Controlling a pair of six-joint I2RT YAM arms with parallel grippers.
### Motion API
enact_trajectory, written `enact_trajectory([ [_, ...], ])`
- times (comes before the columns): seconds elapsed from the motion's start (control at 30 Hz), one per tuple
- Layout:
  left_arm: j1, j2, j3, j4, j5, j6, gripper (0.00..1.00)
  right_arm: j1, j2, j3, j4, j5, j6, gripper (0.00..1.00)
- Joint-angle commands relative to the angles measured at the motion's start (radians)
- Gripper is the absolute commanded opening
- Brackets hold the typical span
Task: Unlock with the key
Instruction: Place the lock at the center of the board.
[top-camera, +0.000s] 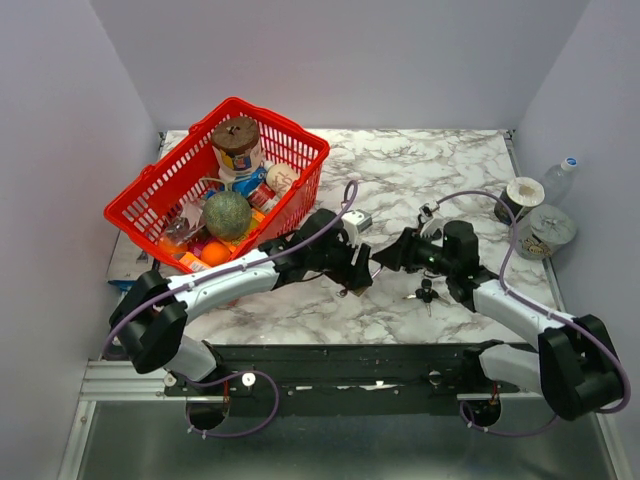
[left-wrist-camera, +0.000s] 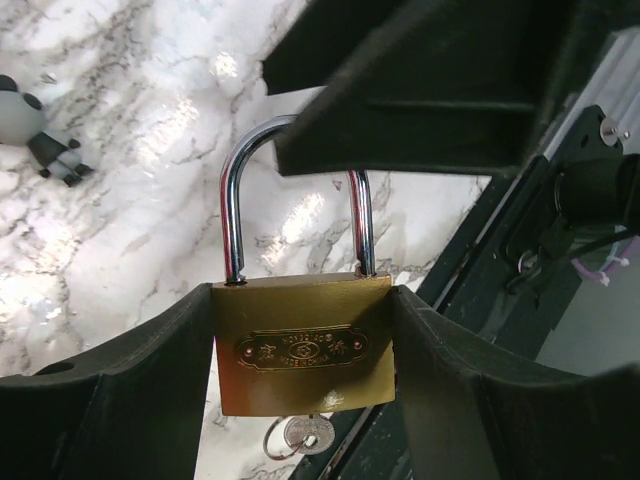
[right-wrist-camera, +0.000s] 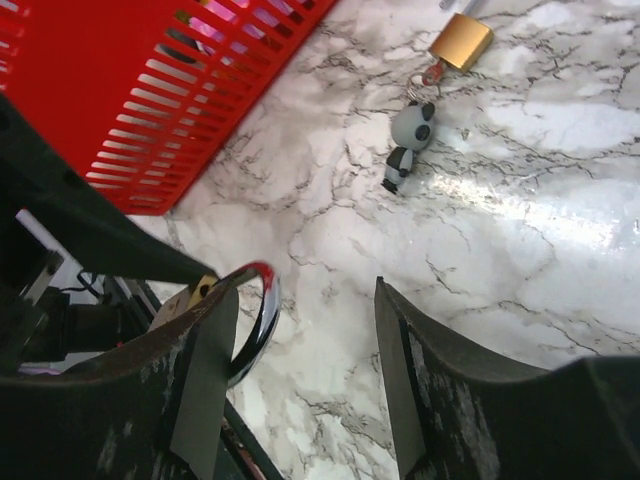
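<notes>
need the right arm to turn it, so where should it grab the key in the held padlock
Pinch the flat round head of the key, the only part showing below the brass padlock. Come from the keyhole end, opposite the shackle, because the fingers of the left gripper cover both sides of the body.

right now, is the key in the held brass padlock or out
In, it appears: a small silver key with its ring sticks out of the bottom of the brass padlock clamped between the left fingers.
</notes>
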Motion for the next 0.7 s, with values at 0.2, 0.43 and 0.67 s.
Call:
enact_trajectory([
  [0.2,-0.032,-0.055,0.036,0.089,0.018,0.033,0.00,-0.004,0.063,0.005,0.106,-0.078,0.037,0.62],
  [0.43,-0.059,-0.057,0.035,0.067,-0.103,0.078,0.00,-0.004,0.082,0.052,0.065,-0.179,0.042,0.62],
  [0.67,-0.077,-0.065,0.029,0.064,-0.171,0.095,0.00,-0.004,0.089,0.059,0.027,-0.254,0.040,0.55],
])
